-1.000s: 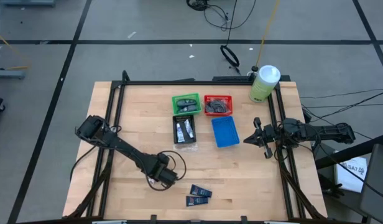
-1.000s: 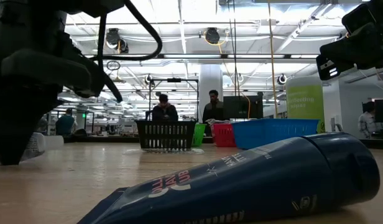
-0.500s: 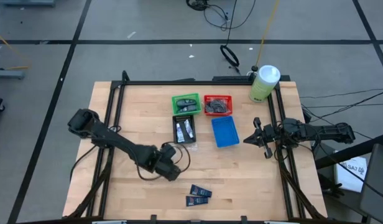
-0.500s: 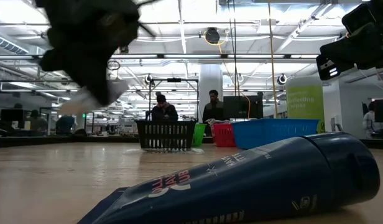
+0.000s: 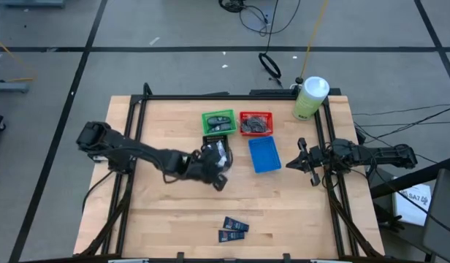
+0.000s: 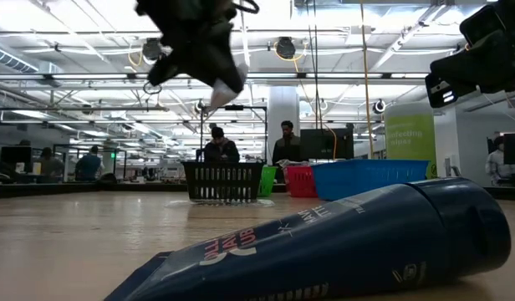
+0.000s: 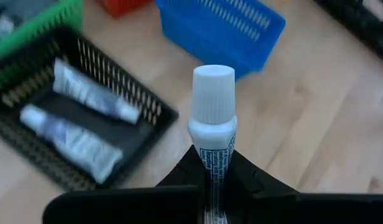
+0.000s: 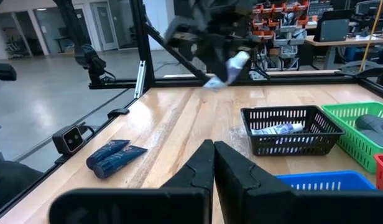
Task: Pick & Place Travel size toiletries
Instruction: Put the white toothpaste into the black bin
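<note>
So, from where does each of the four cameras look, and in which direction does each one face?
High view: above, facing down on the table; both arms show.
Low view: table height, facing the room past a navy tube; left gripper overhead.
Left wrist view: facing the black basket past its jaws, shut on a white-capped tube.
Right wrist view: across the table; right gripper shut.
Shared: that basket shows in all.

Table matt wood; black bin plastic mesh; tube glossy plastic.
</note>
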Action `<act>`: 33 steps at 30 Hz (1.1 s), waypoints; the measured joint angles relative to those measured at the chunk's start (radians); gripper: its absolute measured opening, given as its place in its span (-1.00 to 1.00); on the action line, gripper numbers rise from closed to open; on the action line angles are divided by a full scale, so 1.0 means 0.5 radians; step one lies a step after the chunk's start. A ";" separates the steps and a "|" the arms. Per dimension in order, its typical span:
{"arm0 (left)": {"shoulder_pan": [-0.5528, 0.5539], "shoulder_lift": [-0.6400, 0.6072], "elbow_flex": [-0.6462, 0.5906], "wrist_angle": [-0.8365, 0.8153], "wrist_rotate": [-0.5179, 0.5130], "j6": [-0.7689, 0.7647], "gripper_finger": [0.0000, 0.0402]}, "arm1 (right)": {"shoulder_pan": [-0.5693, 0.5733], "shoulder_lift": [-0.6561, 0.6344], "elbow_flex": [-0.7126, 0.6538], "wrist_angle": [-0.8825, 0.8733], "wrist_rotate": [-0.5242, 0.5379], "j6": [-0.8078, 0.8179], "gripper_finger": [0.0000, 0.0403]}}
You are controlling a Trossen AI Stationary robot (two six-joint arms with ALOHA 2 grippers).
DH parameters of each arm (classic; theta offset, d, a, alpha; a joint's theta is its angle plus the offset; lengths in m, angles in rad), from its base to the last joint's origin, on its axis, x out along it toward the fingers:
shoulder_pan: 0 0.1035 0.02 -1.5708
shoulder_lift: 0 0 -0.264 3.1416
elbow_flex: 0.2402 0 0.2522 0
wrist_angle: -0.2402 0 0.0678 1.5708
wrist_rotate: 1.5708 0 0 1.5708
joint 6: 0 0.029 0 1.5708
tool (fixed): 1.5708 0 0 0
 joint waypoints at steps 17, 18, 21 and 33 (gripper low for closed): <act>0.507 0.025 -0.096 -0.007 0.033 0.031 -0.96 | 0.000 0.000 0.000 0.001 0.000 0.000 -0.98; 0.518 0.041 -0.104 -0.008 0.033 0.012 -0.97 | 0.000 0.000 0.000 0.001 0.000 0.000 -0.98; 0.528 0.112 -0.108 -0.006 0.032 -0.022 -0.93 | -0.001 0.000 0.000 0.001 0.000 0.000 -0.98; 0.575 0.263 -0.108 0.118 0.218 -0.083 -0.94 | -0.001 0.000 0.000 0.000 0.000 0.000 -0.98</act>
